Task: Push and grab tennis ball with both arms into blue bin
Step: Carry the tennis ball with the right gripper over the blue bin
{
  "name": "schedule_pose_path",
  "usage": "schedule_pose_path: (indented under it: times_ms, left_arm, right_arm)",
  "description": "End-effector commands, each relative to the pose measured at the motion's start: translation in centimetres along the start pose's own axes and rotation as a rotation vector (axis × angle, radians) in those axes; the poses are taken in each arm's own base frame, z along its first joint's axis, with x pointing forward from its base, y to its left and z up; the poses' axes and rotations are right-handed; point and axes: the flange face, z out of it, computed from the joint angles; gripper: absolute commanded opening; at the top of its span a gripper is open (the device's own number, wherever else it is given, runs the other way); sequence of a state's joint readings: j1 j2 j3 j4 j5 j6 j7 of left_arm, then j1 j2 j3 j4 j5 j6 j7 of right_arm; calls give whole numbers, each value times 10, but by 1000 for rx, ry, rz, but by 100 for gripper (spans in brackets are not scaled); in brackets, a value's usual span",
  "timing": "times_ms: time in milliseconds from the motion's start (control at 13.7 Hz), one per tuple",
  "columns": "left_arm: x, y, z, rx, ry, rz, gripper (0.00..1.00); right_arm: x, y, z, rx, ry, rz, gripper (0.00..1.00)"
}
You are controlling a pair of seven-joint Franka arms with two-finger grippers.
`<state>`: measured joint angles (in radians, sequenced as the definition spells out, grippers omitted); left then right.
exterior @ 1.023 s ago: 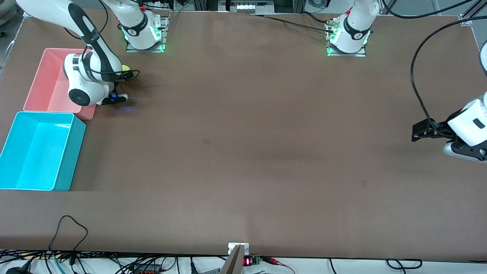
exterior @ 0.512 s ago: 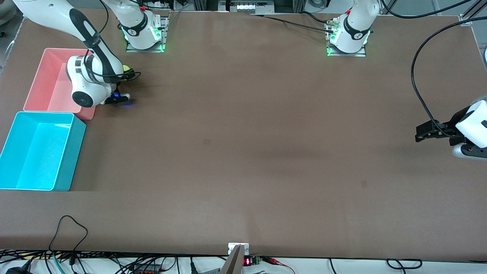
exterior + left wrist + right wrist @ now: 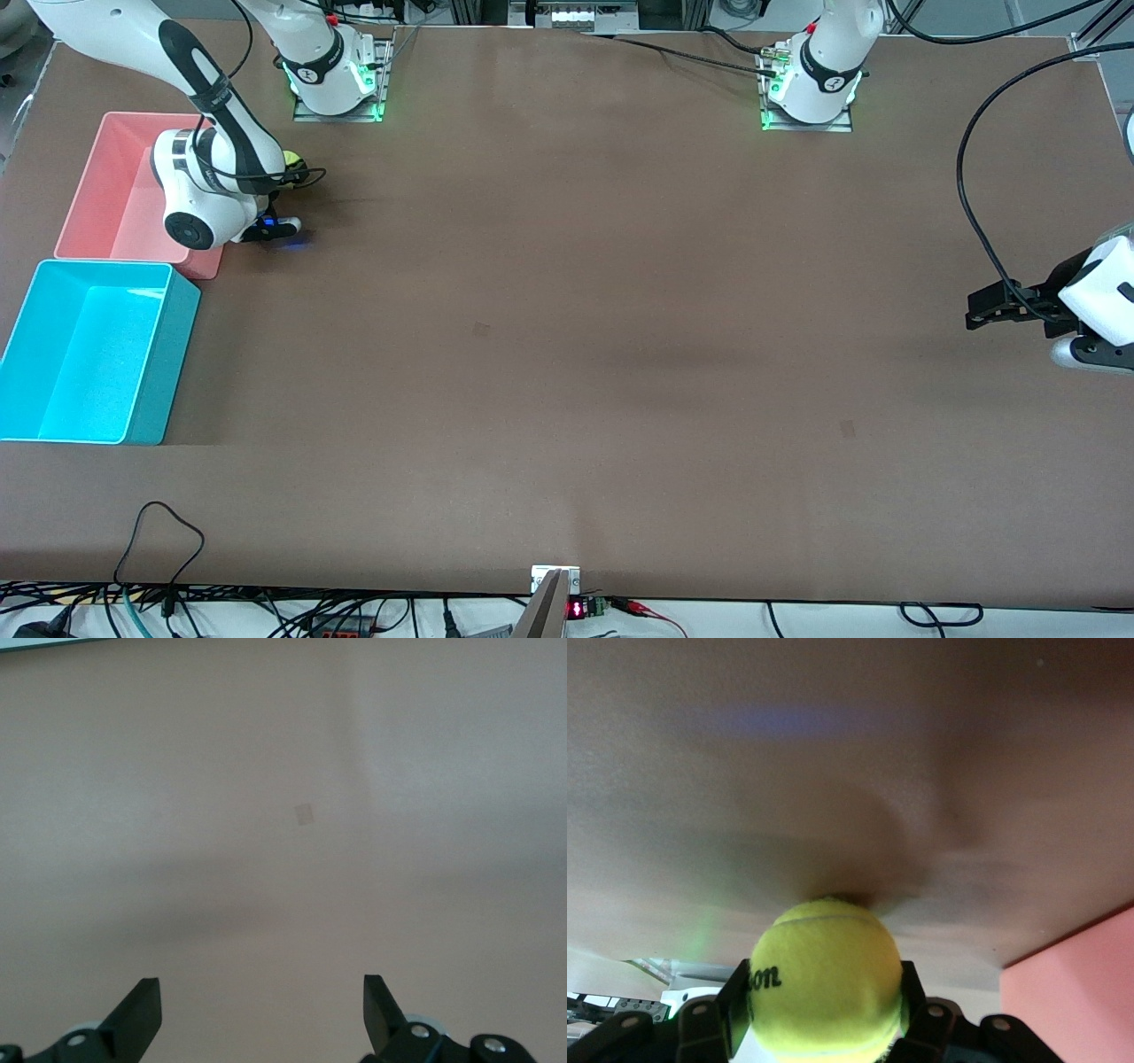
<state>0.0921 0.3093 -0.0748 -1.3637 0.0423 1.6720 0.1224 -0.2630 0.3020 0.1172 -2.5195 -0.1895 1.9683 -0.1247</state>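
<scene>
The tennis ball (image 3: 293,160) is yellow-green with dark lettering. My right gripper (image 3: 295,170) is shut on it beside the pink bin, low over the table. In the right wrist view the ball (image 3: 826,979) sits between the two black fingers (image 3: 735,1001), with its shadow on the brown table under it. My right arm's wrist hides most of the ball in the front view. The blue bin (image 3: 168,354) stands nearer the front camera than the pink bin and holds nothing. My left gripper (image 3: 976,315) is open and empty over the table at the left arm's end, and its own view (image 3: 261,1010) shows only bare table.
A pink bin (image 3: 106,142) stands at the right arm's end of the table, touching the blue bin's corner; its wall also shows in the right wrist view (image 3: 1076,988). A black cable loop (image 3: 159,532) lies near the table's front edge. Two faint marks (image 3: 481,330) dot the brown tabletop.
My right arm has shifted slightly and its gripper has closed on the ball. My left gripper has drawn back a little toward the left arm's end of the table.
</scene>
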Motion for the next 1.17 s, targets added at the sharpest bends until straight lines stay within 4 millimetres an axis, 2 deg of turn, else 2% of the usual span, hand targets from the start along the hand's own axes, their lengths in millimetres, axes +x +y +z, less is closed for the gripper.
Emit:
schedule_pose_path:
  times_ms: [0,146,292,438,585,804,950,1096]
  left_arm:
    - [-10,0,-6,-10,-3,-12,100]
    - [-9,0,-6,-9,2,-13,100]
    - [-8,7,-7,-27,10,-11,100]
    - [-8,9,-8,-42,11,-44,100]
    - [-11,14,-11,-26,-10,-100,100]
    - [-20,11,-12,-50,-37,-108,100]
    - [-28,11,-7,-88,-42,-134,100]
    - [-39,13,-5,-96,-24,-142,100]
  right_arm:
    - [-1,4,1,-5,7,-15,26]
    - [0,5,1,-4,8,-14,26]
    - [2,6,-7,-8,26,-11,26]
    - [7,10,-27,-21,69,-7,26]
    - [16,16,-62,-33,136,6,26]
    - [25,29,-131,-60,260,27,26]
    - [24,37,-182,-79,322,42,26]
    - [18,41,-222,-99,378,41,26]
